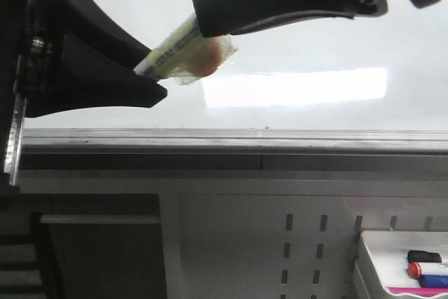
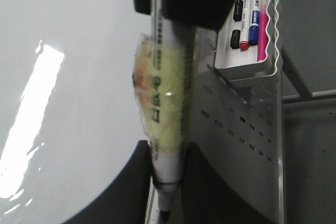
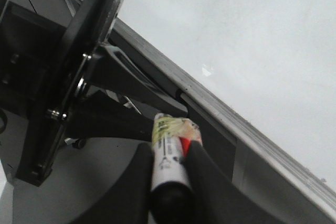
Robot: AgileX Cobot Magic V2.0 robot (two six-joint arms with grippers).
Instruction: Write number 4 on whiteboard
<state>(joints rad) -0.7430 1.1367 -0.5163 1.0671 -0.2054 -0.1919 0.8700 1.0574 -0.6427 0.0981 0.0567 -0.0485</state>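
Observation:
A white marker pen (image 1: pixel 176 45), wrapped in yellowish tape with an orange patch, is held in the air in front of the whiteboard (image 1: pixel 315 40). My left gripper (image 1: pixel 150 78) is shut on the pen's tip end (image 2: pixel 167 177); the small black nib points back between its fingers. My right gripper (image 1: pixel 204 24) is shut on the pen's other end (image 3: pixel 170 163), where it is black. The pen (image 2: pixel 167 103) spans the two grippers. The board is glossy and blank above its grey lower rail (image 1: pixel 231 141). No number 4 shows on it.
A small white tray (image 1: pixel 378 257) with red, blue, black and pink markers hangs on the perforated grey panel (image 1: pixel 301 243) below the rail at the right; it also shows in the left wrist view (image 2: pixel 252 69). A bright light reflection lies on the board.

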